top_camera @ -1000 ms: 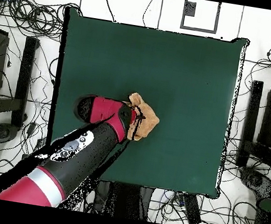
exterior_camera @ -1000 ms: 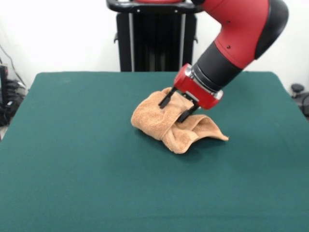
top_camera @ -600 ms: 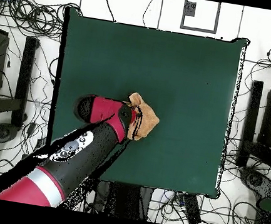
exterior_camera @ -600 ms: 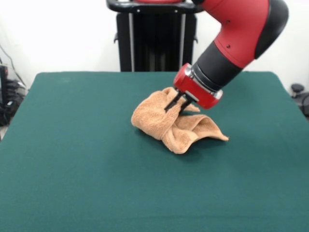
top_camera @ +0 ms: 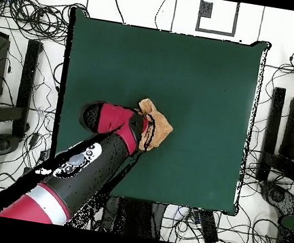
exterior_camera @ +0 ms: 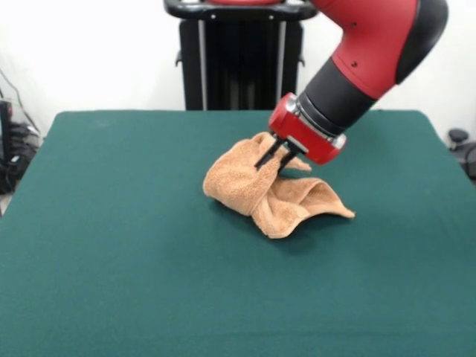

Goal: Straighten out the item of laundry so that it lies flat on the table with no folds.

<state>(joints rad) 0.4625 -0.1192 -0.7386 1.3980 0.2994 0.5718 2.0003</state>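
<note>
The gripper [exterior_camera: 269,163] pinches the bunched-up towel [exterior_camera: 260,192] on the table [exterior_camera: 111,245]; the arm hides the towel's left part in the overhead view.

One towel [exterior_camera: 260,190] — orange-tan, bunched up — lies on one green surface [exterior_camera: 111,260]; one red and black arm [exterior_camera: 357,67] reaches over the towel, carrying one end effector [exterior_camera: 270,160] — nothing else to count

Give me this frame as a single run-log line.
gripper: shut on towel | towel: bunched, folded, pinched at the top fold | table: towel near centre | task: not flat yet
</note>
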